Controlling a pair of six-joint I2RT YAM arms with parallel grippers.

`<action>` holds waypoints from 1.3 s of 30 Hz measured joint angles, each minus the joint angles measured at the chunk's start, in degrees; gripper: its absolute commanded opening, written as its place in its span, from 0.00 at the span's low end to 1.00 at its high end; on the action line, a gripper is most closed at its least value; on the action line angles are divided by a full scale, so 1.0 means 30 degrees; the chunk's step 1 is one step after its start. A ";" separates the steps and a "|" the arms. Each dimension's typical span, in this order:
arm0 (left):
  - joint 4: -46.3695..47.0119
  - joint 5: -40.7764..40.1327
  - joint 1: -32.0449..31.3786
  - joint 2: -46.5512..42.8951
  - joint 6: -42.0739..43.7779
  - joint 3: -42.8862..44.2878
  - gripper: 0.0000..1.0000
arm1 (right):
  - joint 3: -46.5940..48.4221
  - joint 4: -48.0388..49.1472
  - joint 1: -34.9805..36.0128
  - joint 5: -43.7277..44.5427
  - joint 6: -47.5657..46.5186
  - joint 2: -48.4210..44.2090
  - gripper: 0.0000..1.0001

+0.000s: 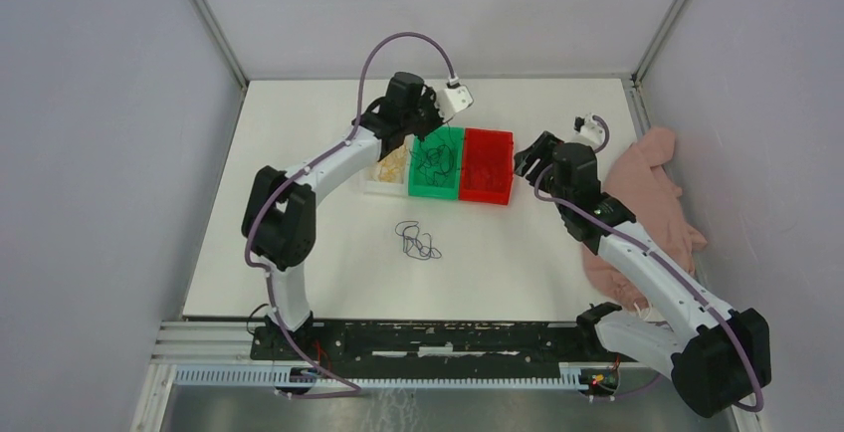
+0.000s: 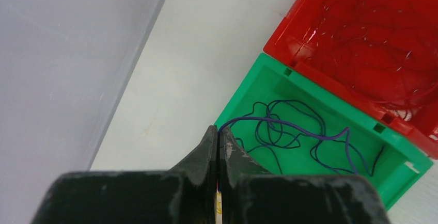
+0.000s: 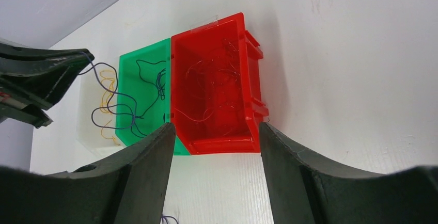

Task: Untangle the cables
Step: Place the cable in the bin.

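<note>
Here the left pincer (image 2: 217, 131) clamps the purple cable (image 2: 289, 125) over the green bin (image 2: 310, 92); the right pincer (image 3: 216, 128) stands apart.

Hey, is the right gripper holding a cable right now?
No, the right gripper stands open and empty, with the red bin visible between its fingers.

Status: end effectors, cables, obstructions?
Left end effector shut on blue-purple cable trailing into green bin. Right end effector open, empty. Dark tangle loose on table. Nothing blocking.
</note>
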 measured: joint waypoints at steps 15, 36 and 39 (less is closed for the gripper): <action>-0.3701 -0.2149 -0.1282 0.3519 0.4218 0.2754 0.03 | 0.0000 -0.0036 -0.0437 -0.0087 0.0080 -0.0503 0.67; -0.7038 -0.2127 -0.1195 0.5187 0.6339 0.6011 0.87 | 0.0000 -0.0656 -0.0911 -0.0940 0.0102 -0.0736 0.67; -0.8131 -0.1246 -0.1188 0.4845 0.6149 0.7308 0.92 | 0.0000 -0.0801 -0.0911 -0.1100 0.0160 -0.0707 0.67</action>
